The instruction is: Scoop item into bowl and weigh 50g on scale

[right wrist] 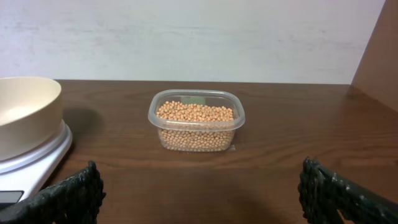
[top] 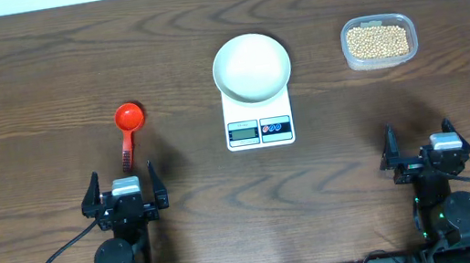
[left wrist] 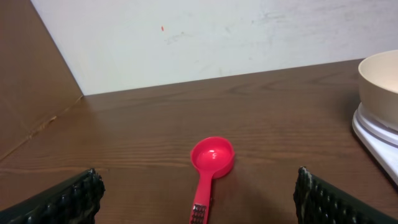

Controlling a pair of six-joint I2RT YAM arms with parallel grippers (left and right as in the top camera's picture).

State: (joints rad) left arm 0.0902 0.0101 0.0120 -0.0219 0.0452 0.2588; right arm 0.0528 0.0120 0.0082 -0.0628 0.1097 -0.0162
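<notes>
We're watching the red measuring scoop (top: 129, 128), which is lying dead ahead of the left gripper (top: 122, 182) at its twelve o'clock. Its long axis is running twelve to six, cup far, handle end pointing back almost between the fingers, so the left arm is the nearer one. Both arms are holding raised, wrists level, jaws spread wide, gripping nothing. The right gripper (top: 419, 138) is facing the soybeans (top: 377, 40) in their clear tub (top: 345, 48), between eleven and twelve. The white bowl (top: 251, 66) is sitting empty on the scale (top: 259, 130).

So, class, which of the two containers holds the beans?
The clear plastic tub on the right, filled with beans; the white bowl on the scale is empty.
</notes>
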